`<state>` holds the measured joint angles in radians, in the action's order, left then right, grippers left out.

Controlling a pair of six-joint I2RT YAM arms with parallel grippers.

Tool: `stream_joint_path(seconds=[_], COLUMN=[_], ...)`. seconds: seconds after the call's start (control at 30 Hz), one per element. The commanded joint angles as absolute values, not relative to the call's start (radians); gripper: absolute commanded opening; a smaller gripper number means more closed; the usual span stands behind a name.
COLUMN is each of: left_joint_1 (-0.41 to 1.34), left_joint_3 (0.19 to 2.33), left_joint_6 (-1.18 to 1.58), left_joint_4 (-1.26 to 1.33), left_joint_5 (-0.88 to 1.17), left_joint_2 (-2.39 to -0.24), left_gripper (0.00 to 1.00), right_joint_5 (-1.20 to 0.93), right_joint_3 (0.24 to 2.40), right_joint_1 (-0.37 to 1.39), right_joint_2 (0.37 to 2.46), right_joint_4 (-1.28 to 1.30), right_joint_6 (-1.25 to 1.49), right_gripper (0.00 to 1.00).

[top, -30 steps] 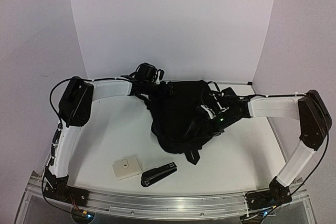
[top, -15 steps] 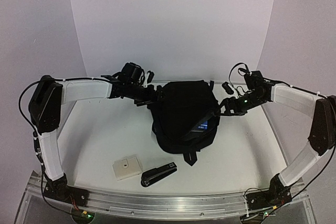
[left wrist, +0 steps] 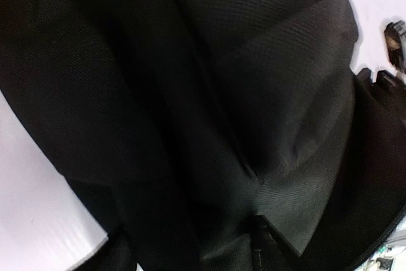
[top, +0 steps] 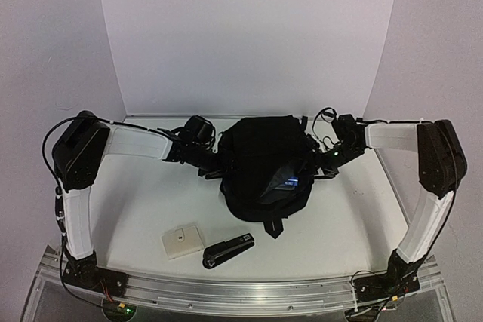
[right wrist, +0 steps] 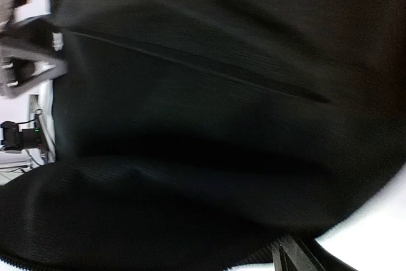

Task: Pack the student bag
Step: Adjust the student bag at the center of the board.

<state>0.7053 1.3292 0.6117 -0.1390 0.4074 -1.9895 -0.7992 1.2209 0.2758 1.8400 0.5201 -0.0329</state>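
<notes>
**Between left gripper (top: 210, 162) and right gripper (top: 321, 162): student bag (top: 260, 148) part-packed**

Flanked closely by both grippers, the bag lies flat on the table (top: 151, 201). Neither gripper's jaws can be made out as spread or pinching, because both wrist views show mostly black fabric. A blue-edged item (top: 289, 183) shows in the gaping pocket nearest the right gripper. A stapler (top: 228, 249) and a beige box (top: 183, 241) lie well short of both grippers, so packing looks unfinished.

Small beige box (top: 183, 241) just beside a black stapler (top: 228, 249), both on the white table (top: 143, 201)
</notes>
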Motion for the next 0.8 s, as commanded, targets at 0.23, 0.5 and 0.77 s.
stream_joint_path(seconds=[0.23, 0.5, 0.77], left_joint_1=[0.566, 0.444, 0.440], left_joint_3=[1.652, 1.944, 1.682], left_joint_6=[0.587, 0.529, 0.492], left_joint_4=[-0.151, -0.338, -0.282], left_joint_5=[0.472, 0.462, 0.322], left_joint_2=[-2.195, -2.289, -1.991], left_gripper=[0.27, 0.49, 0.76], right_joint_5=[-0.859, -0.826, -0.852], right_joint_3=[1.336, 1.557, 1.359], right_joint_1=[0.562, 0.684, 0.595], right_joint_2=[1.993, 2.003, 1.769], right_joint_4=[0.313, 0.309, 0.329], right_joint_6=[0.131, 0.184, 0.150], right_gripper=[0.76, 0.81, 0.83])
